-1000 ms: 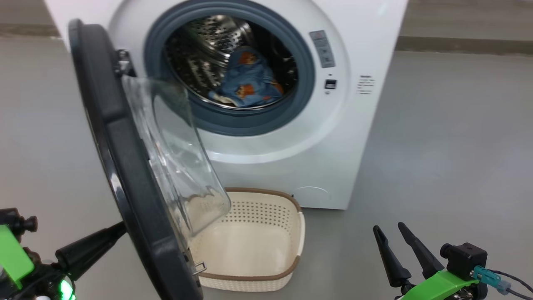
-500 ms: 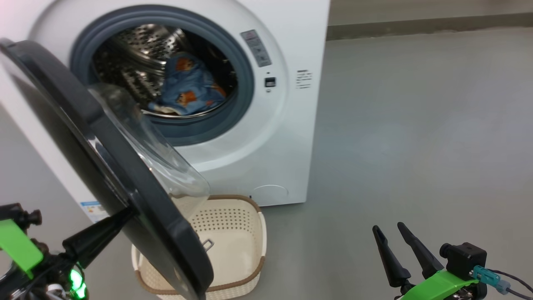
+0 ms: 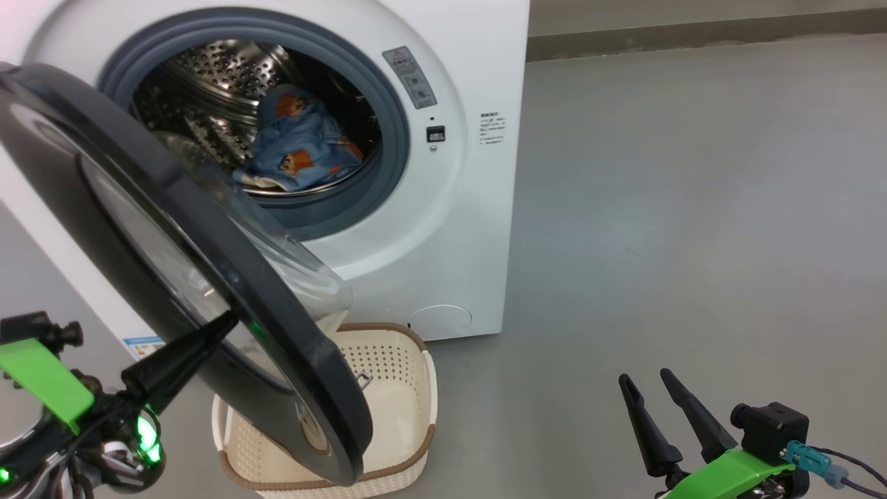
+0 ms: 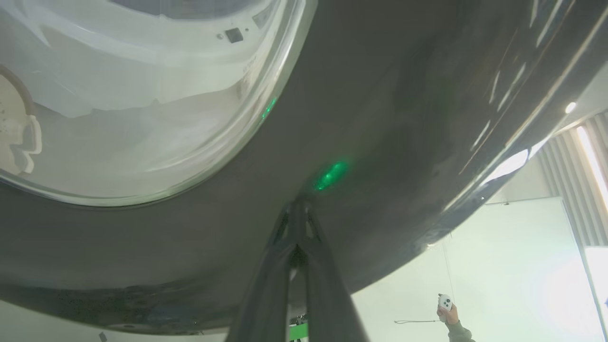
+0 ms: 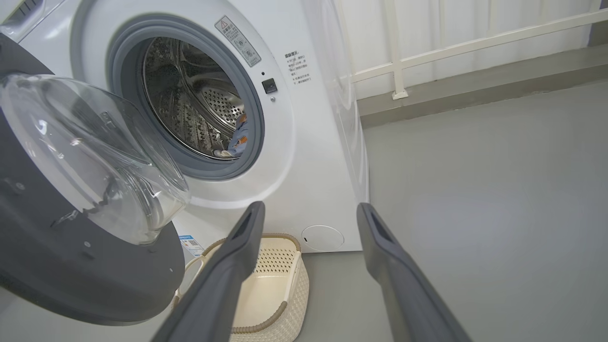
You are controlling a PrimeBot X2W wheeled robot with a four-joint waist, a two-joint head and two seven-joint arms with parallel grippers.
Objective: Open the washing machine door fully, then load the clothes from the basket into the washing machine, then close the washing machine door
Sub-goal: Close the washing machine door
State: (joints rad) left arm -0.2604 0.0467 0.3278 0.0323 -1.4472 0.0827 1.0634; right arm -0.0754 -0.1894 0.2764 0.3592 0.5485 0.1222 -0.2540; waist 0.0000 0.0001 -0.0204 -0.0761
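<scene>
The washing machine point(image 3: 478, 229) stands with its door point(image 3: 208, 239) partly swung out on the left. Its glass bowl point(image 5: 95, 156) faces the drum opening. The light blue printed clothes point(image 3: 298, 149) lie inside the steel drum. The cream basket point(image 3: 395, 388) sits on the floor below the door, with nothing showing inside it. My left gripper point(image 3: 232, 320) is shut, its tips touching the outer black rim of the door point(image 4: 380, 118). My right gripper point(image 3: 644, 378) hangs open at the lower right, well clear of the machine, with nothing between its fingers point(image 5: 247, 228).
Grey floor point(image 3: 693, 208) stretches to the right of the machine. A white railing and wall point(image 5: 427, 47) run behind it. The door overhangs the left half of the basket point(image 5: 285, 285). A person's hand holding a small white controller point(image 4: 449, 308) appears past the door's edge.
The camera has swung, shifting the machine left in view. The door has turned further toward the opening, with my left gripper following against its outer face. The right gripper stays put.
</scene>
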